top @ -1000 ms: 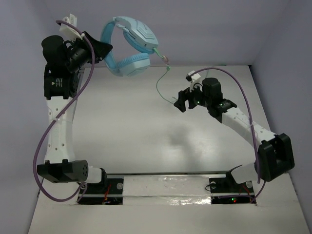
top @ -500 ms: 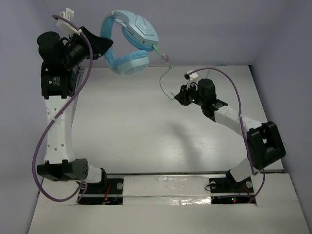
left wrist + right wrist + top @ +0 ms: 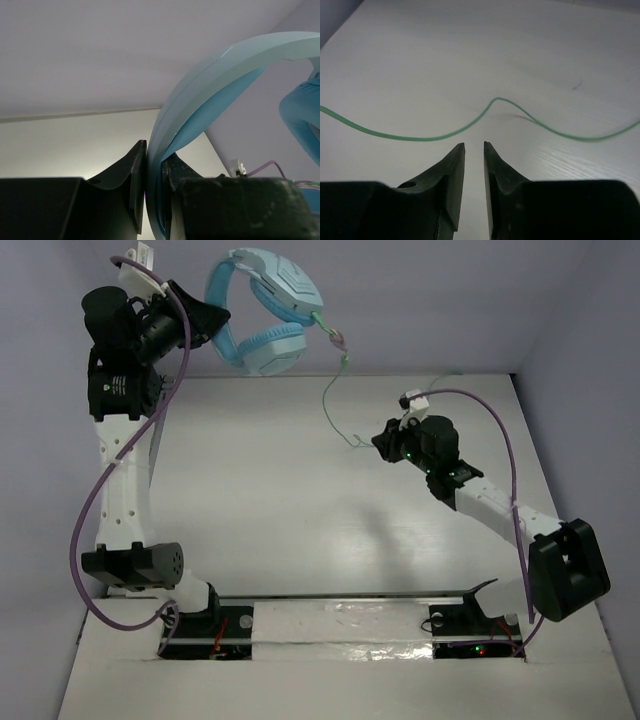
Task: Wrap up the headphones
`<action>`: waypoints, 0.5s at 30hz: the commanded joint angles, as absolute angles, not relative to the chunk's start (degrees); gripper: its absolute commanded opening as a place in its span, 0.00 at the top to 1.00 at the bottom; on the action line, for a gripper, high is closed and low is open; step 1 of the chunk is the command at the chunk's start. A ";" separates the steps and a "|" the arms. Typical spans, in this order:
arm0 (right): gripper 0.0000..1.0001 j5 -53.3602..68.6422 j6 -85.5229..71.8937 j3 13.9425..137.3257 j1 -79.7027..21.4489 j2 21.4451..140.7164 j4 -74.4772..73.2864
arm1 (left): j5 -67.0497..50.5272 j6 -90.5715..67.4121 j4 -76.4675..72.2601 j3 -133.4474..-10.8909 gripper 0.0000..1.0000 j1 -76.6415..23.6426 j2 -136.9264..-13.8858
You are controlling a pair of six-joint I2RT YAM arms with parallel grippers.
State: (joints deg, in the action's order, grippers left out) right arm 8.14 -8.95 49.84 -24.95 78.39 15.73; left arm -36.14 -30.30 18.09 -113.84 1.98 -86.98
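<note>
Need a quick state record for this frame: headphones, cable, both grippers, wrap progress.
headphones: light blue, lifted clear of the table
left gripper: raised high, shut on the headband
cable: thin, green, hangs loose from the headphones and trails down to the table; not wound on anything
right gripper: low over the table, jaws a narrow gap apart, nothing between them; the cable runs across just ahead of its fingertips
wrap status: not begun, judging by the loose cable
</note>
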 commanded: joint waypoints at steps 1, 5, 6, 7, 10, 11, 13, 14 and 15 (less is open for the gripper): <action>0.74 3.70 -8.26 52.12 -25.49 76.91 10.99 | -36.21 -33.22 14.50 -120.67 1.00 2.02 -86.04; 0.55 8.33 -7.13 51.68 -25.49 77.60 9.05 | -37.53 -34.89 11.87 -119.01 1.00 2.02 -85.70; 0.41 12.00 -6.86 51.24 -26.79 77.87 10.97 | -37.79 -35.07 11.52 -117.96 1.00 2.02 -85.26; 0.31 12.48 -6.77 51.07 -27.42 78.31 11.86 | -38.05 -35.07 11.17 -117.25 1.00 2.02 -84.91; 0.15 8.54 -5.45 54.04 -28.21 81.73 11.87 | -37.97 -34.63 10.63 -114.97 1.00 2.02 -82.71; 0.14 4.78 -4.58 55.44 -28.21 83.48 13.17 | -37.97 -34.28 10.72 -114.18 1.00 2.02 -81.84; 0.14 2.56 -3.26 57.12 -28.21 85.42 13.45 | -38.32 -34.28 10.55 -113.38 1.00 2.02 -81.04; 0.14 1.94 -2.21 57.74 -28.21 86.30 13.97 | -38.58 -34.28 10.20 -113.03 1.00 2.02 -80.51; 0.14 2.89 -1.94 58.35 -28.21 88.05 16.76 | -39.02 -34.80 9.85 -112.16 1.00 2.02 -80.25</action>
State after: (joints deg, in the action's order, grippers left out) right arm 5.96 -5.08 54.70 -28.14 85.84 11.05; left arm -37.17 -31.57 16.01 -112.33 1.98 -85.21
